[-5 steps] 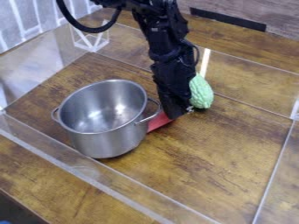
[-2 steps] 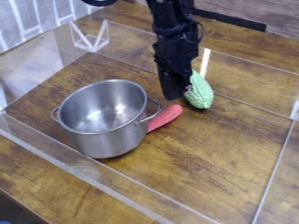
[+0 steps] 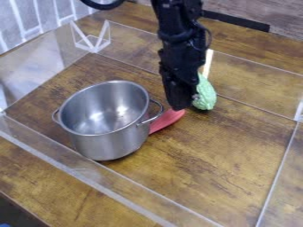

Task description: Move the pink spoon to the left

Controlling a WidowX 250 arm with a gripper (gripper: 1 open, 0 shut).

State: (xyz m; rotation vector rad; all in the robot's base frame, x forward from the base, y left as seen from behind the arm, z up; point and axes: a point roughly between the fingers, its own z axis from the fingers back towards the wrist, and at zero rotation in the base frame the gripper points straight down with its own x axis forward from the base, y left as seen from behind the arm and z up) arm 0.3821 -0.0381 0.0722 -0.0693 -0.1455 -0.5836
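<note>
Camera view, arm upright, gripper [image 3: 174,104] pointing down above pink spoon [image 3: 169,120], jaw state unclear.

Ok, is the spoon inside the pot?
No, the spoon lies on the table beside the pot, its pink handle poking out by the rim, under the gripper.

The black arm [image 3: 178,31] reaches down from the top edge, its gripper [image 3: 175,105] pointing straight down; whether its jaws are parted cannot be made out
</note>
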